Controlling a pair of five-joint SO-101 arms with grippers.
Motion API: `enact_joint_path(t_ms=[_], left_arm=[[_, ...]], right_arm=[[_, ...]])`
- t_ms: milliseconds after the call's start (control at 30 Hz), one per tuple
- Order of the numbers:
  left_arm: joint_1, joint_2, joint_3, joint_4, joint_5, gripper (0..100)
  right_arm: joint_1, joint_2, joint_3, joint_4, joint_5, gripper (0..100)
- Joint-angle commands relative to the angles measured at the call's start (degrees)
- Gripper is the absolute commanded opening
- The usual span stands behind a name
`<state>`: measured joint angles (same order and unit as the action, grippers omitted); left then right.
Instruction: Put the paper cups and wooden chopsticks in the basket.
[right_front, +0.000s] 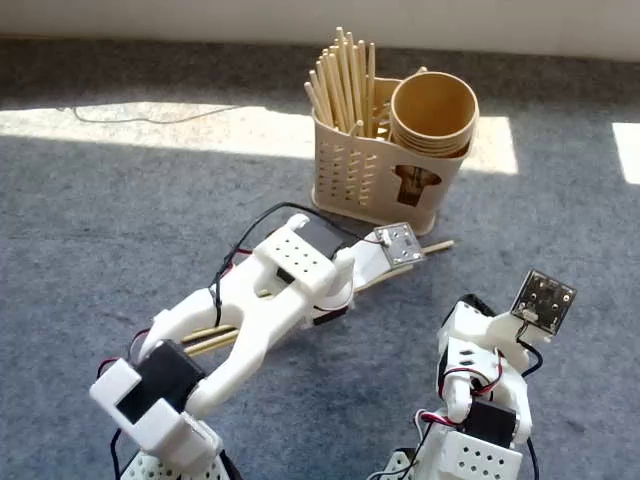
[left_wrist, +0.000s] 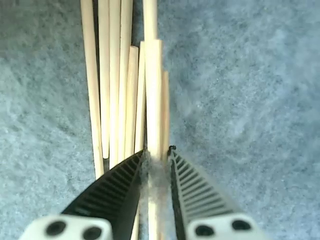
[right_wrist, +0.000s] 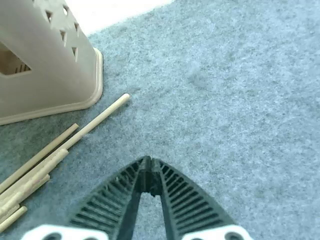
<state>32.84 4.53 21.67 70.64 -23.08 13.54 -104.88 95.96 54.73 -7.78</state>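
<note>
Left tool (left_wrist: 157, 151) is clamped on one or two of the loose chopsticks (left_wrist: 123, 75), pale slender sticks bundled on the grey carpeted desk (right_front: 90, 200) at centre of the high view, just below the basket (right_front: 370, 185). Right tool (right_wrist: 150, 167) is closed and empty. Risk: the narrow grip may slip, or neighbouring sticks may drag and scatter. Paper cups (right_front: 435, 110) sit stacked inside the basket.

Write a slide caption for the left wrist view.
Left claw grips wooden chopsticks at the edge of a loose bundle lying on grey carpet.
</note>
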Motion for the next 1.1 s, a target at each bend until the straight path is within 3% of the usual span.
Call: enact_joint_path(t_ms=[0, 467, 600, 1067], left_arm=[[0.48, -6.81, 1.45, 0.09, -0.18, 1], [0.04, -6.90, 3.91, 0.00, -0.09, 2], [-0.22, -6.90, 6.37, -3.60, 1.93, 8], [-0.92, -2.33, 6.99, -7.03, 4.04, 9]], right_arm=[[0.57, -0.40, 6.73, -0.13, -0.26, 0.5], [0.57, -0.40, 6.73, -0.13, -0.26, 0.5], [0.57, -0.40, 6.73, -0.13, -0.26, 0.5], [0.57, -0.40, 6.73, -0.13, -0.26, 0.5]])
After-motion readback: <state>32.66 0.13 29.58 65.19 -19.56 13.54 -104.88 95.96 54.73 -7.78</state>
